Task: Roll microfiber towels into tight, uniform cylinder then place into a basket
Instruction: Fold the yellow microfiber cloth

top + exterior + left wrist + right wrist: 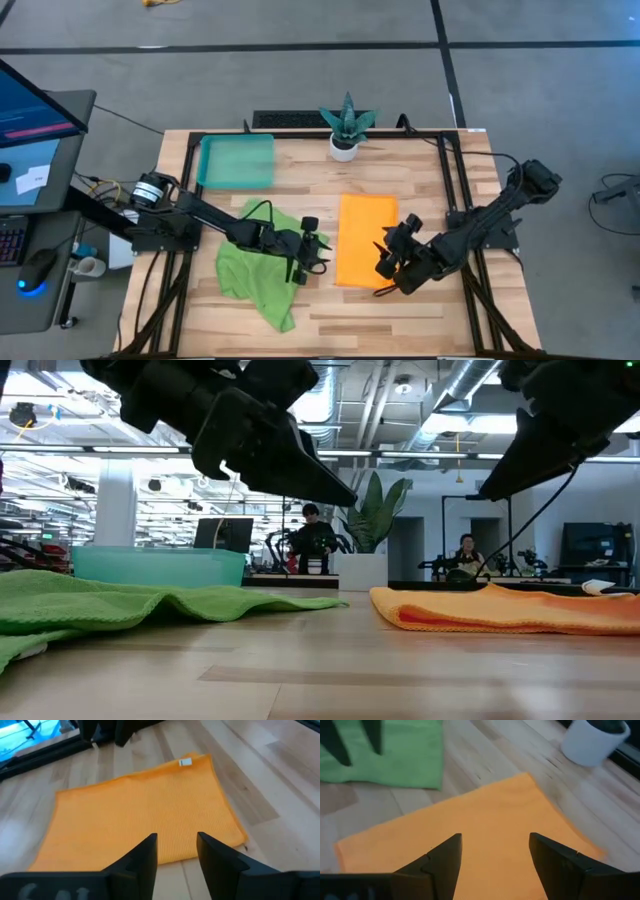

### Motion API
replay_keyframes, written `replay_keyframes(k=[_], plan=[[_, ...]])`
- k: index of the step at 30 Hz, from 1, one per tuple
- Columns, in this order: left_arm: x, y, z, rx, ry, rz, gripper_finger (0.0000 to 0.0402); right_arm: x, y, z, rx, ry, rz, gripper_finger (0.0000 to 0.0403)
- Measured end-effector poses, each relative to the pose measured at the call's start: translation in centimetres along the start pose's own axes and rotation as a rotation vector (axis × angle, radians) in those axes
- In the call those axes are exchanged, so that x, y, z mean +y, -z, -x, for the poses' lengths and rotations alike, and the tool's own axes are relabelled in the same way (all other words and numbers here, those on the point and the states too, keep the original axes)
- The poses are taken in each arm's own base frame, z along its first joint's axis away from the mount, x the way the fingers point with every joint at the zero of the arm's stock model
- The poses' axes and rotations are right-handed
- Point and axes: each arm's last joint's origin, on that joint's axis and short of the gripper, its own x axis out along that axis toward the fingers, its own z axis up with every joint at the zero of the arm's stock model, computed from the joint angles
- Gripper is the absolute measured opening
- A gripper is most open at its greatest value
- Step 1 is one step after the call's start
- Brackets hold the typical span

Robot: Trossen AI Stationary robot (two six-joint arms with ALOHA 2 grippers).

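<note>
The orange towel (365, 240) lies flat on the table as a folded rectangle, with its white tag (185, 762) at one corner. The lime green towel (258, 265) lies crumpled to its left. The teal basket (237, 160) stands at the far left. My left gripper (322, 252) is open and hovers at the orange towel's left edge; its wrist view (177, 847) shows that towel ahead. My right gripper (385, 258) is open above the orange towel's near right part (495, 850). Both are clear of the table in the low view.
A small white pot with a spiky green plant (346, 132) stands at the far edge, behind the orange towel. A black frame (300, 133) runs along the table's sides. Bare wood lies along the near edge (400, 320). People sit in the room beyond (310, 540).
</note>
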Motion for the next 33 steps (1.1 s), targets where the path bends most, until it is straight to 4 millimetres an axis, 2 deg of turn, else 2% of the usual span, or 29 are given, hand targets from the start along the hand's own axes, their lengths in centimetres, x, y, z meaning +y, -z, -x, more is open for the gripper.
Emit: replay_keyframes(k=[9, 16, 23, 27, 33], plan=[[-1.5, -0.1, 0.3, -0.017, 0.136, -0.09, 0.0186, 2.0, 0.6, 1.8, -0.046, -0.167, 0.093, 0.0255], [-3.3, -0.8, 0.7, -0.079, 0.173, -0.214, 0.0186, 4.0, 3.5, 3.3, -0.026, -0.254, 0.13, 0.0255], [-3.5, -1.1, 0.8, -0.101, 0.159, -0.218, 0.0184, 5.4, 6.0, 3.6, -0.008, -0.277, 0.133, 0.0255], [-3.8, -0.8, -0.3, -0.104, 0.148, -0.213, 0.0184, 5.6, 6.3, 4.3, -0.009, -0.309, 0.112, 0.0255], [-4.7, -0.3, -3.6, -0.055, 0.141, -0.286, 0.0184, 5.3, 6.4, 5.5, 0.007, -0.361, 0.17, 0.0255]])
